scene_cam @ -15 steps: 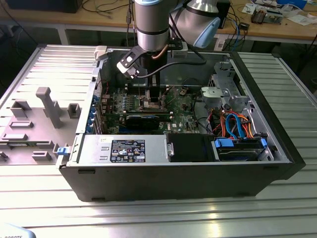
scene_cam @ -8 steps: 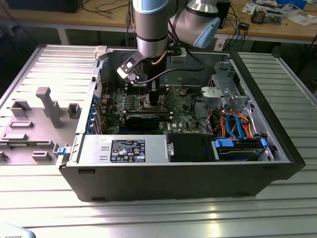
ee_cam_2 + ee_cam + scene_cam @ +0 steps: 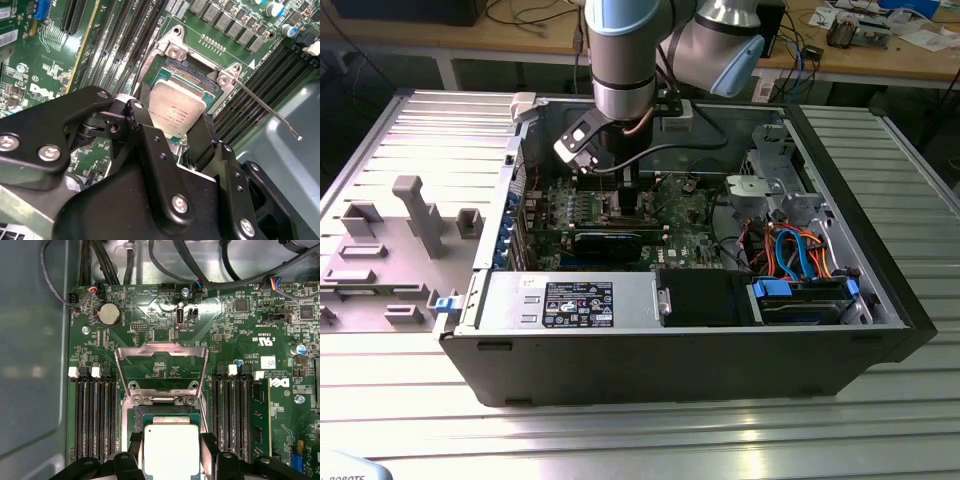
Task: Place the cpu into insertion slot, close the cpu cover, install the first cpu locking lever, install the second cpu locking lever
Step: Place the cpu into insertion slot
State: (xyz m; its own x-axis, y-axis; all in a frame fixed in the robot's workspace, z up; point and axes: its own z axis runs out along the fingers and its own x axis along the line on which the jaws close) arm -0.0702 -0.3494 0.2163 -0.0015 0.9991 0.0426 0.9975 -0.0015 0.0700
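Chip first, please: where is it sitting now? my colleague is asking beside me.

It is sitting between the two fingers of the tool (image 3: 174, 114), I am telling him. The tool is closed on the cpu (image 3: 177, 107). The black fingers (image 3: 147, 130) are pressing on two opposite edges of it, and its dull silver top is facing upward.

And the insertion slot (image 3: 192, 72), which way is it lying from the chip?

Straight underneath, I am judging. In both wrist views the cpu is covering most of the slot, and a dark strip of socket is showing past the chip's far edge, on the side where the cover is hinged. The chip's edges are running parallel to the silver rim, so it is looking square to the slot and not twisted. Whether it is already resting inside or hovering just above, I cannot tell.

Is the cpu cover (image 3: 160, 346) getting in the way?

No. It is standing open, folded back beyond the slot toward the round battery (image 3: 109, 315), well apart from the fingers. One thin locking lever (image 3: 267, 110) is sticking out free to the side, over the memory slots (image 3: 270, 70), not hooked down.

And the arm itself?

It is reaching down from above into the open computer case (image 3: 880, 290), which is lying on the ribbed tabletop (image 3: 640, 430).
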